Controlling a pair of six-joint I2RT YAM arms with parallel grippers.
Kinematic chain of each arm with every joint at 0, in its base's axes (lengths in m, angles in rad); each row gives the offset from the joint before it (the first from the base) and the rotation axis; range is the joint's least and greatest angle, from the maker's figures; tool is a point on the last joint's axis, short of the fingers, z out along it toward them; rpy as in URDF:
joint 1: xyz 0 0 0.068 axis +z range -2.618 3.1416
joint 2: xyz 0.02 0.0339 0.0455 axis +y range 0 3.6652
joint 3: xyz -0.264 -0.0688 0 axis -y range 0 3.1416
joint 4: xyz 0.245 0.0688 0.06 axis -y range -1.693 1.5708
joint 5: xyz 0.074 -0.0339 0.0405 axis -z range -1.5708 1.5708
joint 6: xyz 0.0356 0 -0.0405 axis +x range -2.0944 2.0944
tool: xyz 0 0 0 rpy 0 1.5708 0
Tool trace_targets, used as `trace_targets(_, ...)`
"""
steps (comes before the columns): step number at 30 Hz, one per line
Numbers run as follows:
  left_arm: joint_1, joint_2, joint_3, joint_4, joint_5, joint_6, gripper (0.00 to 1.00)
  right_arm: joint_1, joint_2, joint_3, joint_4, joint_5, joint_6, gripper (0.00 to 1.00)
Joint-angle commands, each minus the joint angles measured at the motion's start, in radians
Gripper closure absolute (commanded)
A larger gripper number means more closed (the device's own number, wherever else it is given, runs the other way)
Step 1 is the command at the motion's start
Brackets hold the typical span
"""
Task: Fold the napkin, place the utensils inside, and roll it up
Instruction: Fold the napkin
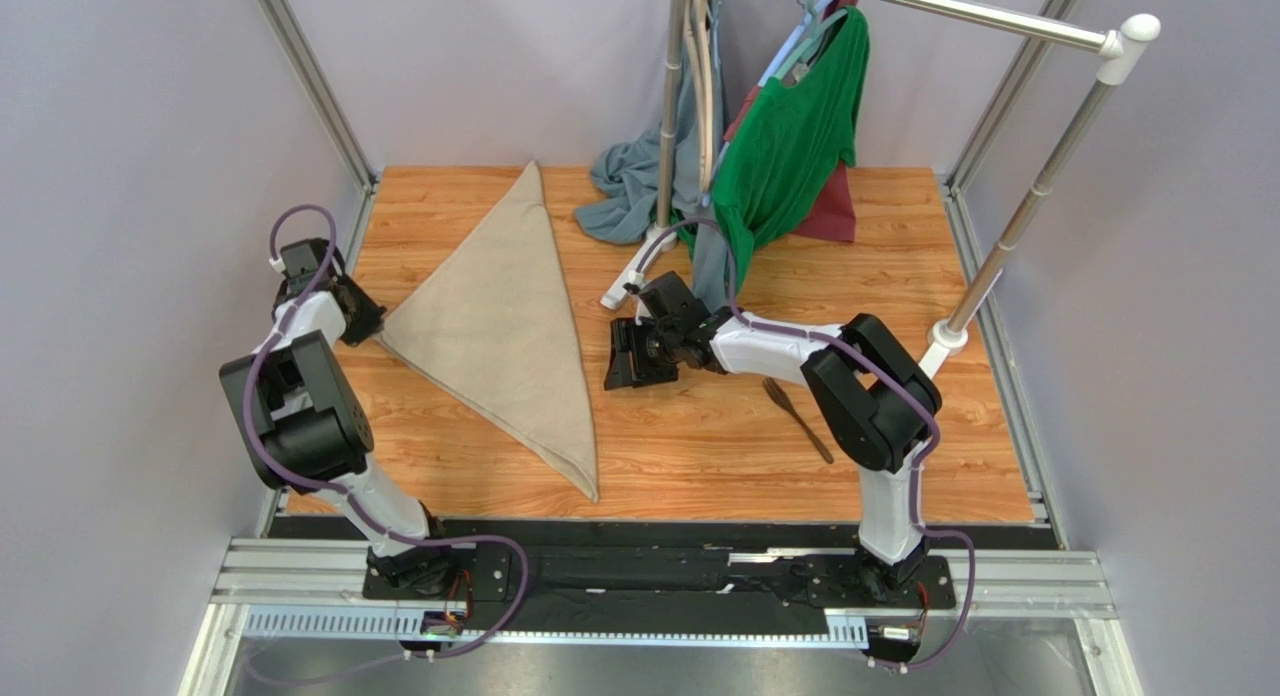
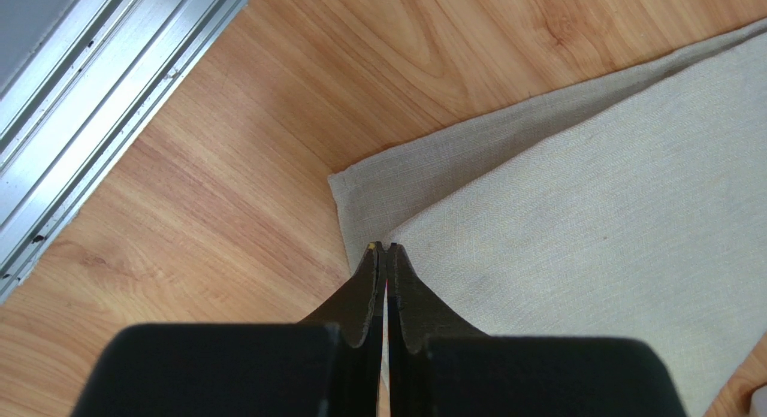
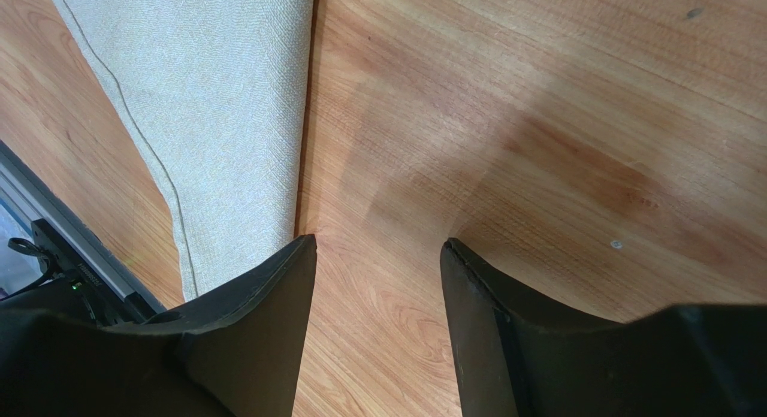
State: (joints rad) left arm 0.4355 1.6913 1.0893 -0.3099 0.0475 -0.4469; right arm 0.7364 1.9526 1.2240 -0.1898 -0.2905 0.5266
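The napkin (image 1: 504, 329) is matt, visibly woven beige cloth, the bench (image 1: 721, 426) smooth wood-grain with a faint sheen, the fork (image 1: 798, 419) brown wood, the left-edge rail (image 2: 81, 102) brushed pale metal, and the right pincer (image 3: 378, 251) matt black.

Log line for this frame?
napkin folded triangular | left gripper shut on its corner | right gripper open over table | fork outside napkin

The top camera looks down from high over the near edge onto the whole table (image 1: 706, 449). The left wrist camera faces down, close over the napkin's (image 1: 504, 329) left corner; the right wrist camera, equally close, catches its right edge.
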Motion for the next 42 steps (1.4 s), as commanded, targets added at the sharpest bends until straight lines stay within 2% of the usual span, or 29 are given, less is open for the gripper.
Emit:
trace_targets(1,0.014,0.031,0.037,0.012,0.009,-0.001,1.00,0.017,-0.043,-0.001,0.038,-0.012,0.007,0.43)
trace_targets(29,0.072,0.085,0.084,-0.008,0.043,-0.009,1.00,0.205,-0.192,-0.167,0.062,-0.021,0.084,0.43)
trace_targets(42,0.072,0.103,0.106,-0.017,0.037,-0.012,1.00,0.291,-0.115,-0.115,0.023,0.025,0.073,0.43)
